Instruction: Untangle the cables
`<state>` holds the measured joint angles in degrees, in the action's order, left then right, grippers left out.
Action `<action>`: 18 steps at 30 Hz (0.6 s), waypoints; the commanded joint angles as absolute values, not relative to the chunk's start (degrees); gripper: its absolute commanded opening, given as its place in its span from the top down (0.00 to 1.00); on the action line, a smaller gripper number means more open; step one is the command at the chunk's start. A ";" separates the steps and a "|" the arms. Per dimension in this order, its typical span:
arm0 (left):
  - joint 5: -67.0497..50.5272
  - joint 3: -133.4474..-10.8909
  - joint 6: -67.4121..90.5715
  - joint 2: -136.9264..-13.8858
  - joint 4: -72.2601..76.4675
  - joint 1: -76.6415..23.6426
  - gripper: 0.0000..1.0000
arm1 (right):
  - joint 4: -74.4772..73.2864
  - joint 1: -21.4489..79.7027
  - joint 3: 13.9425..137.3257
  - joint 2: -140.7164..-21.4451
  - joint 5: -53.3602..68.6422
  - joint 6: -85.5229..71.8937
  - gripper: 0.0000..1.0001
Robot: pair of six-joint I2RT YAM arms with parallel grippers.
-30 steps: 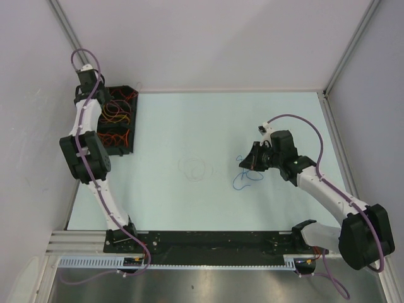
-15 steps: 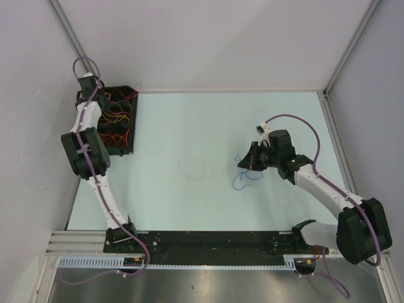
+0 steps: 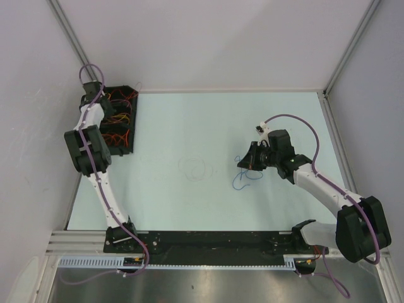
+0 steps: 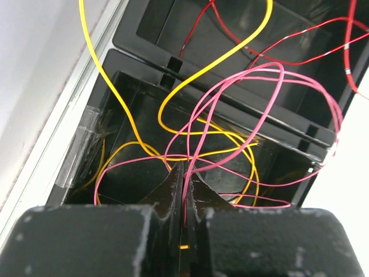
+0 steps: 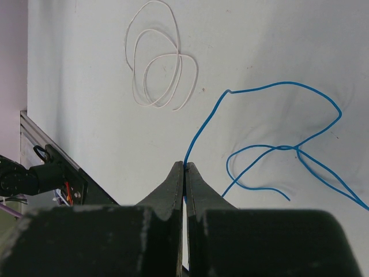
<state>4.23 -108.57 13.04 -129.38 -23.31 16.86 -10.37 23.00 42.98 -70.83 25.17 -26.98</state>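
Comparing with a second ago, the left arm has folded in a little: its elbow has come up the table's left edge and its wrist has slid nearer over the black tray (image 4: 144,63), while the right arm has hardly moved apart from its shoulder link settling. The left gripper (image 4: 183,170) has its fingers all but together, pinching the pink cable (image 4: 248,70), whose loops rise out of a tray compartment and cross the yellow cable (image 4: 230,52); red cables (image 4: 300,36) sit in the compartment beyond. Judged from that, the shift reads as a short reach down toward the pile with the pink one, and it is not free yet. The right gripper (image 5: 185,166) is clamped on one end of the blue cable (image 5: 271,86), the rest lying in loose loops on the table (image 3: 189,113) right of centre. The pale cable (image 5: 164,55) is coiled on its own near the middle, well apart from the blue one. So two cables look separated and the bulk of the tangle is still in the tray at far left. Writing: none readable, with no brand, label or marking legible in any view.
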 commanded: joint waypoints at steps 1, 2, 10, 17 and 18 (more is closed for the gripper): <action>6.15 -111.36 11.78 -130.16 -23.82 17.23 0.94 | -8.17 22.76 42.98 -71.19 25.75 -27.16 1.00; 6.67 -111.53 11.69 -130.34 -24.08 17.23 0.93 | -8.26 22.85 42.98 -71.37 25.75 -27.16 1.00; 6.59 -114.17 12.56 -131.05 -26.63 17.23 0.70 | -8.09 22.68 42.98 -71.46 25.84 -27.25 1.00; 4.66 -114.35 16.87 -123.68 -27.33 17.23 0.47 | -7.12 22.68 42.98 -70.67 26.63 -28.12 1.00; 4.31 -114.26 18.01 -122.71 -27.60 17.23 0.46 | -6.86 22.76 43.07 -70.40 26.80 -28.30 1.00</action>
